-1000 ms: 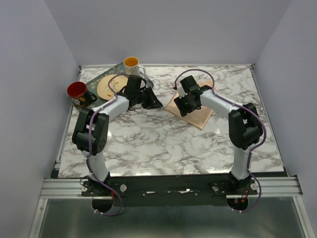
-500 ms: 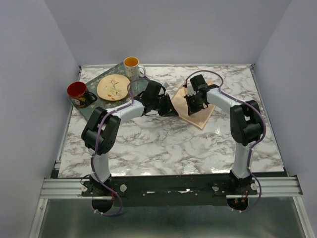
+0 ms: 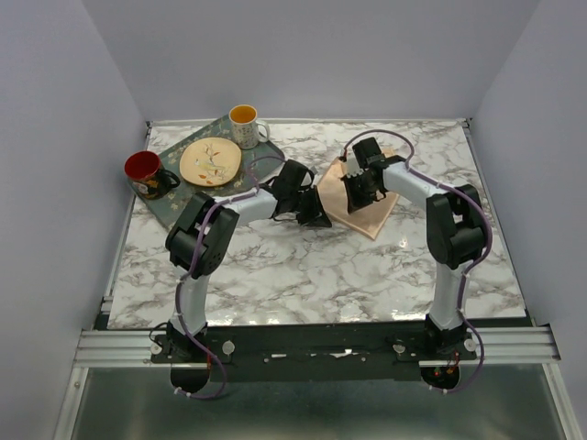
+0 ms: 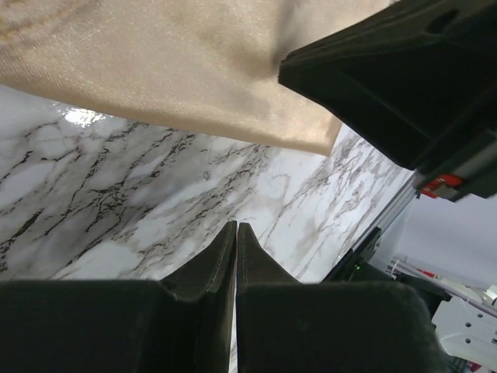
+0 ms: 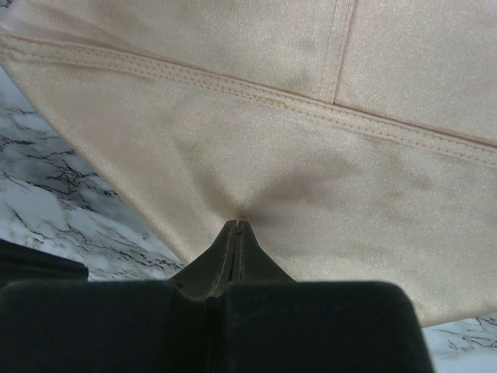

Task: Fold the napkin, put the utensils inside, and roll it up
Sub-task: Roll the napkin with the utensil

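Note:
The peach napkin (image 3: 371, 213) lies folded on the marble at the right of centre. My right gripper (image 3: 352, 191) is down on the napkin's left part. In the right wrist view it (image 5: 238, 223) is shut on a pucker of the napkin (image 5: 311, 155). My left gripper (image 3: 320, 218) sits at the napkin's left edge, low over the table. In the left wrist view it (image 4: 236, 225) is shut with nothing showing between the fingers, just short of the napkin's (image 4: 171, 70) edge. The utensils are out of view.
A dark tray (image 3: 171, 207) at the back left carries a cream floral plate (image 3: 211, 160), an orange mug (image 3: 244, 125) and a red mug (image 3: 145, 171). The right gripper's black body (image 4: 404, 85) looms close in the left wrist view.
My left arm swung right from the plate to the napkin's left edge, its jaws narrowing. The right gripper shut on the napkin and shifted slightly right.

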Controlling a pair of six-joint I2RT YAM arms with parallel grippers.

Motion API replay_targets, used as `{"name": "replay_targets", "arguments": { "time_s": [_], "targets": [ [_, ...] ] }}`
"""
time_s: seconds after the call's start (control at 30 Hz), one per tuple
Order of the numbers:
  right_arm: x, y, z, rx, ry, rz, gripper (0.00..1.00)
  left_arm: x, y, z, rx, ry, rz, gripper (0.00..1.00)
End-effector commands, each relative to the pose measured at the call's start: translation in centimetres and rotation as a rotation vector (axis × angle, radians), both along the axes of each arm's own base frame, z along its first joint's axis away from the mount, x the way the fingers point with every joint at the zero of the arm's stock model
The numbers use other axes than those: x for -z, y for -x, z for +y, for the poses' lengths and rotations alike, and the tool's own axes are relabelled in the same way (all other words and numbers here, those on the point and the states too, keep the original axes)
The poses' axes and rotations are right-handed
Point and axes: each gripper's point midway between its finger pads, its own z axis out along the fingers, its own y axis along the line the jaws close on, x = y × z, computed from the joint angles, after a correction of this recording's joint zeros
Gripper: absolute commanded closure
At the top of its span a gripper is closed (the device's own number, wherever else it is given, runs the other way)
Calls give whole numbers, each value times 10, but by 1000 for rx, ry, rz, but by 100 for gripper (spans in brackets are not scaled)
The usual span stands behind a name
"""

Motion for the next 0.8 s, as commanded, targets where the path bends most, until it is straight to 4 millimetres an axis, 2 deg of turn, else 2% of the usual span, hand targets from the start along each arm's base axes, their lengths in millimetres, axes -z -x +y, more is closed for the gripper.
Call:
{"name": "replay_targets", "arguments": {
  "time_s": [0.0,0.3,0.57,0.6,0.7,0.77],
  "targets": [
    [-21,-14,3,14,-30,-56,99,8,-8,-4,-10,-21,-5,89],
    [0,-22,-8,7,38,-33,99,16,-12,-7,-10,-28,9,89],
    [25,-7,-7,-6,34,38,99,23,-18,-7,-19,-52,8,89],
    [27,-6,-8,-4,36,38,99,29,-18,-7,-19,-60,15,89],
    [24,-10,-11,6,50,24,99,35,-23,-8,-23,-68,17,89],
    [14,-15,-9,5,46,-1,99,34,-25,-9,-22,-70,13,90]
  ]
}}
